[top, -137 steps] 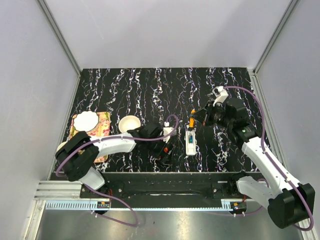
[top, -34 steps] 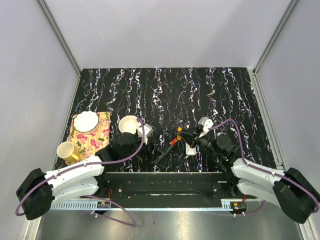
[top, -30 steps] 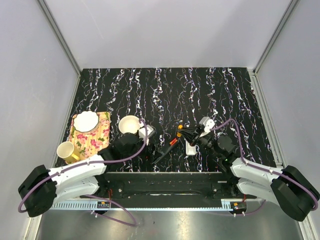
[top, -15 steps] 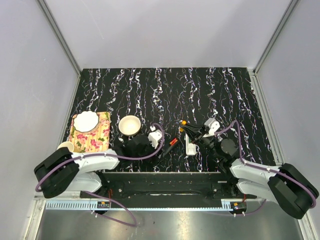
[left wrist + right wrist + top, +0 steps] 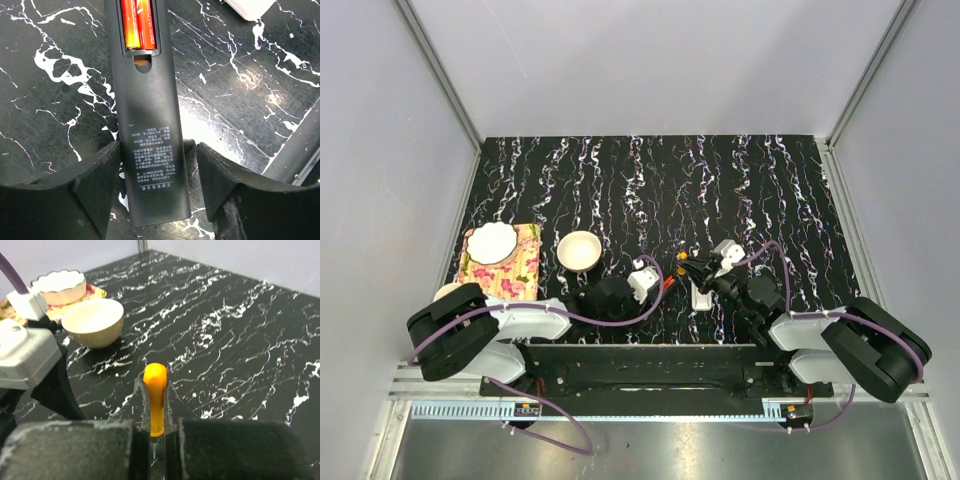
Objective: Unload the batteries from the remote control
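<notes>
The white remote control (image 5: pixel 701 296) lies near the table's front edge; its batteries are too small to make out. A black remote (image 5: pixel 147 125) lies back up, with two orange-red cells (image 5: pixel 138 22) in its open compartment. My left gripper (image 5: pixel 157 155) straddles its lower end, open: the left finger is against its edge and the right finger (image 5: pixel 220 175) stands apart. From above, the left gripper (image 5: pixel 655 287) is just left of the white remote. My right gripper (image 5: pixel 155 400) is shut on the orange stick (image 5: pixel 155 385), held low above the table; from above, the right gripper (image 5: pixel 692 268) hovers over the white remote's far end.
A cream bowl (image 5: pixel 579 250) stands left of the grippers, the same bowl (image 5: pixel 92 320) being close to the left wrist (image 5: pixel 25 357). A white scalloped dish (image 5: pixel 492 241) rests on a floral cloth (image 5: pixel 520 270). A yellow cup (image 5: pixel 448 293) peeks out behind the left arm. A white corner (image 5: pixel 248 6) shows beside the black remote.
The left arm has swung right and brought its gripper down around the black remote, jaws narrowing. The right gripper with the orange stick has shifted slightly left and nearer.
</notes>
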Available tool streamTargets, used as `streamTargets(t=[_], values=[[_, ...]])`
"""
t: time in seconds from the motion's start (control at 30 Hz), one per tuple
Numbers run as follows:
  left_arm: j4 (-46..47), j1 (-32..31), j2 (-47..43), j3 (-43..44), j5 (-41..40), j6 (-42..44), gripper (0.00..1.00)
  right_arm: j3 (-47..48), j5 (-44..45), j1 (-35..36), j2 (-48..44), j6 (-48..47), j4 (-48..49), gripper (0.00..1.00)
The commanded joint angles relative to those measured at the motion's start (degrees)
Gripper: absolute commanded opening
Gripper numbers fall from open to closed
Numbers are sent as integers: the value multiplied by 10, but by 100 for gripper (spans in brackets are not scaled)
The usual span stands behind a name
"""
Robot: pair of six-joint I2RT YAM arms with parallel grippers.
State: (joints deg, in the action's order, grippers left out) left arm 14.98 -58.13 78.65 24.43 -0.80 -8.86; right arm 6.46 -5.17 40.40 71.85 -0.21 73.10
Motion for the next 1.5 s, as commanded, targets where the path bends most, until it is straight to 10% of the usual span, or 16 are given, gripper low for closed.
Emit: streamTargets(t=[0.0,1.47], values=[[15,-8,19,21,-8,-4,64,18,16,4,38,-11,152,0],[-1,-13,42,33,-9,-7,45,73,39,4,124,-25,157,0]])
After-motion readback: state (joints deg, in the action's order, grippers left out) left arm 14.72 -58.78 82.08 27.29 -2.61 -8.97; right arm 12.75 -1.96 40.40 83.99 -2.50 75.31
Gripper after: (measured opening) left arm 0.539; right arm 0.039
